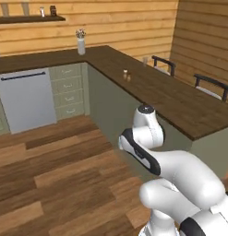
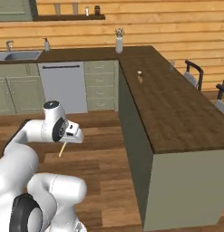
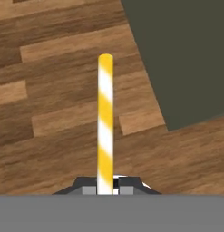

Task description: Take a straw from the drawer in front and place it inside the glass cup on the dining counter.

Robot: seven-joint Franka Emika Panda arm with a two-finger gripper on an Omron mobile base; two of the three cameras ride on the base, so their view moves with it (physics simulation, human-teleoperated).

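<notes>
Pincer [image 3: 107,189] clamps straw [image 3: 105,122] over plank floor [image 3: 54,113].

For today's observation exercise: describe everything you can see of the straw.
The straw is a thin, straight stick with diagonal yellow and white stripes and a rounded yellow tip. Its lower end is clamped in the shut gripper, and it points straight out from the fingertips over the wooden floor. In the right base view it hangs slanted below the hand, touching nothing else.
</notes>
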